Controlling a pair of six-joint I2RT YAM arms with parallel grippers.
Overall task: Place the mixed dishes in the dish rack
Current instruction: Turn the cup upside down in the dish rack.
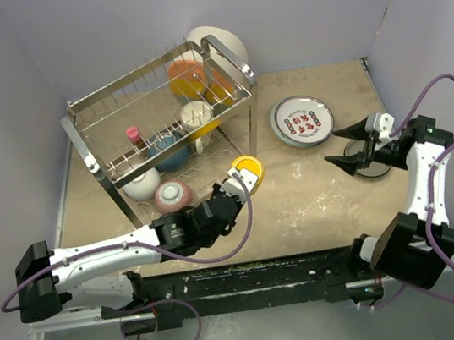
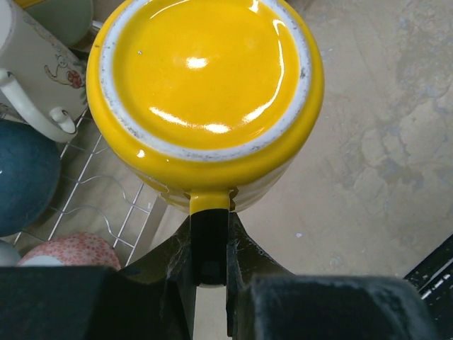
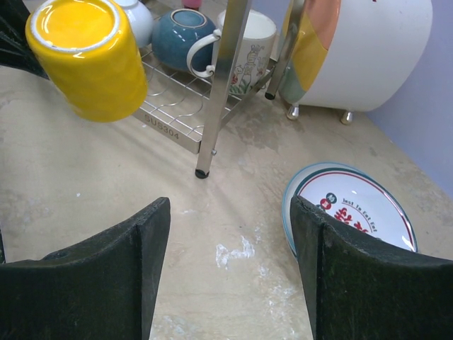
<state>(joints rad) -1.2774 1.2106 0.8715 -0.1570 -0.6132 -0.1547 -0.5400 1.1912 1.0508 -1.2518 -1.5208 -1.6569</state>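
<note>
One thin grip: left pincer [image 2: 210, 237] pinches yellow cup [image 2: 205, 78] by handle only; cup could swivel, strike dish rack [image 3: 225, 78] post. Right pincer [image 3: 230, 241] spread.

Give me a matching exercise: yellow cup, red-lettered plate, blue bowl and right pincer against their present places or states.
Things
1. glossy yellow ceramic cup
2. round white plate with red lettering
3. dark blue ceramic bowl
4. right pincer

Places or states
A. lying flat outside the rack, to its right
B. open, holding nothing
C. on the lower shelf of the chrome wire dish rack
D. gripped by its handle in the left pincer

Pairs: 1-D, 2-A, 3-C, 4-B
</note>
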